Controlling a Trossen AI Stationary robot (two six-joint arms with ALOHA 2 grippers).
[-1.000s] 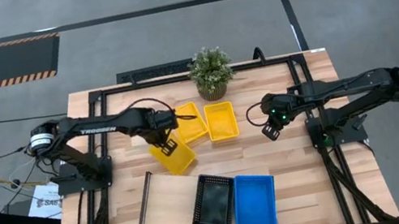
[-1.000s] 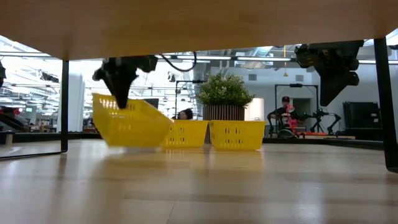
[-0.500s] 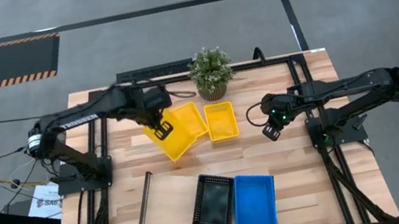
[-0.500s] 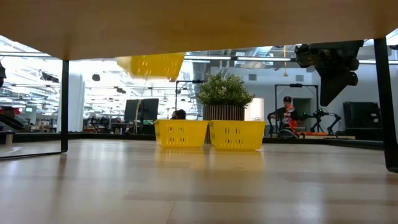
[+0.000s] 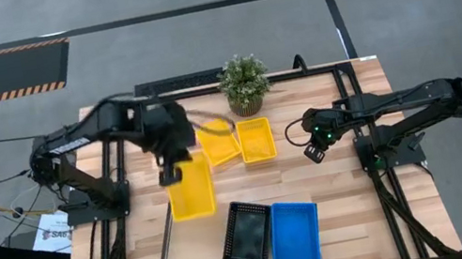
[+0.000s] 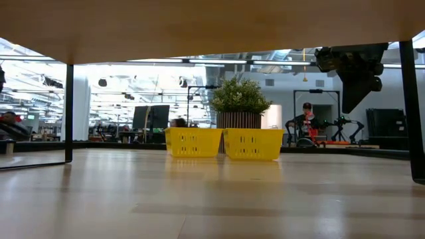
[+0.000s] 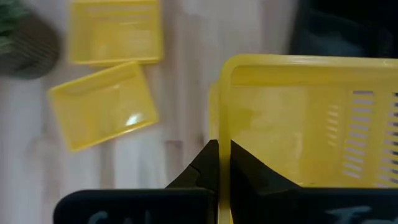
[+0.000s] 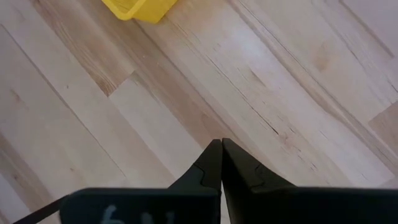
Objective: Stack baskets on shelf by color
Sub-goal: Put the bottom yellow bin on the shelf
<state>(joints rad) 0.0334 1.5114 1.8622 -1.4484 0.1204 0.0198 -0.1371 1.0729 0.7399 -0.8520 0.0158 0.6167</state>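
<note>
Your left pincer [image 7: 218, 163] is clamped on a yellow basket [image 5: 189, 189] above the shelf's [image 5: 199, 245] left end; your right pincer [image 8: 221, 163] is closed, empty, above the surface [image 5: 346, 185].

Bare light-wood shelf board [image 5: 196, 242] at lower centre-left; black mesh basket [image 5: 248, 234] and blue plastic basket [image 5: 294, 234] occupy its right.

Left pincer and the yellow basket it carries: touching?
Touching. The left wrist view shows the left pincer closed on the wall of the lifted yellow basket.
</note>
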